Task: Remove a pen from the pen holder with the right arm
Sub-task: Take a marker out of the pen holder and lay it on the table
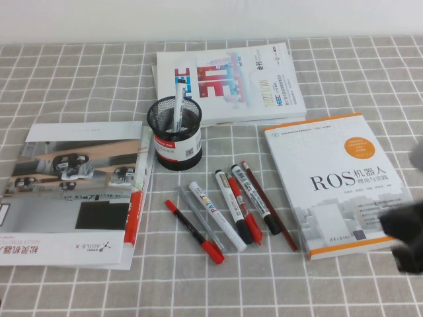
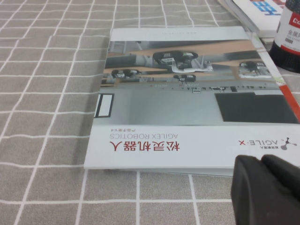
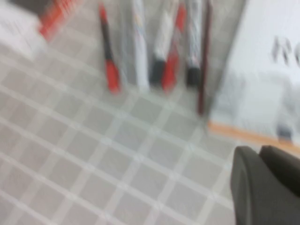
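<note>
From my station, the grey checked tablecloth (image 1: 79, 72) fills the high view. On it the AgileX brochure (image 1: 76, 191) lies at 9 o'clock, the ROS textbook (image 1: 330, 178) at 3 o'clock and a third, white-covered book (image 1: 231, 82) at 12 o'clock. The black mesh pen holder (image 1: 175, 135) stands upright just left of centre, between the brochure and the third book. One white pen (image 1: 177, 109) leans inside it, not taken out.

The right gripper (image 3: 260, 150) shows as a dark blur at 4 o'clock, over the near right corner of the ROS textbook. I read its jaws as pressed together with nothing between them. It is well apart from the holder.

The left gripper (image 2: 261, 159) hangs just off the near edge of the brochure, jaws together and empty.

At 6 o'clock from the holder seven loose pens (image 1: 228, 211) lie side by side, red and black caps among them.
</note>
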